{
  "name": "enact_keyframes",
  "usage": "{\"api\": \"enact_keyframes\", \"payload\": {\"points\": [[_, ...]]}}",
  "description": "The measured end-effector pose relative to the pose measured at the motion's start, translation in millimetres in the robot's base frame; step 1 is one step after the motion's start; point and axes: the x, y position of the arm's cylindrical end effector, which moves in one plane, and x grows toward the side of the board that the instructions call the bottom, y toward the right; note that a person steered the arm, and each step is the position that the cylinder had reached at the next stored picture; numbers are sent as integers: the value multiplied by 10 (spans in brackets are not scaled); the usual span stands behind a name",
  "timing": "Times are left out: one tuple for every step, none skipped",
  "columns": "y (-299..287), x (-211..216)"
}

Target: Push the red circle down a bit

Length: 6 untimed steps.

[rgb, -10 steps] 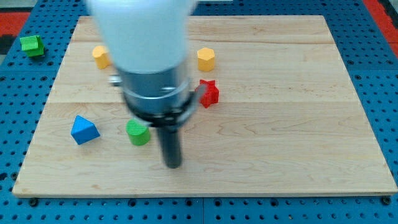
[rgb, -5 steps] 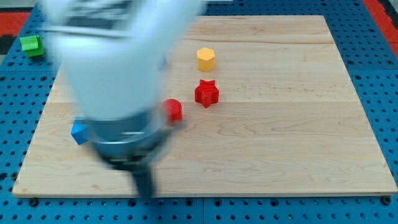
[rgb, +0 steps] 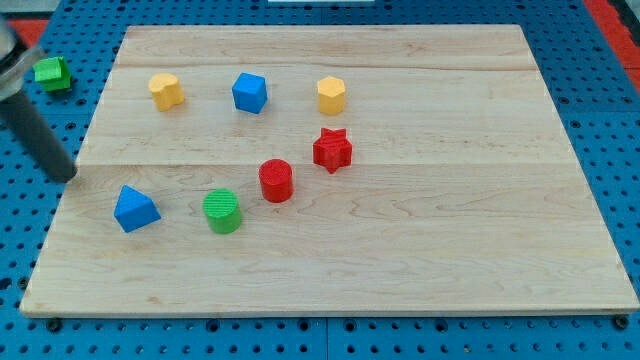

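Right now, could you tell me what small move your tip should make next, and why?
Probably swing my tip from the board's left edge to just above the red circle, since it sits far left of it, beyond the blue triangle and the green circle.

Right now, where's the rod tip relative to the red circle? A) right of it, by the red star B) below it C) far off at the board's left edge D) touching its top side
C: my tip sits at the view's left board edge, well clear of the red circle.
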Motion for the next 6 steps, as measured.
{"api": "enact_keyframes", "payload": {"points": [[864, -115], [1357, -69], [1752, -50], [2083, -2], [2144, 177], [2374, 265]]}}
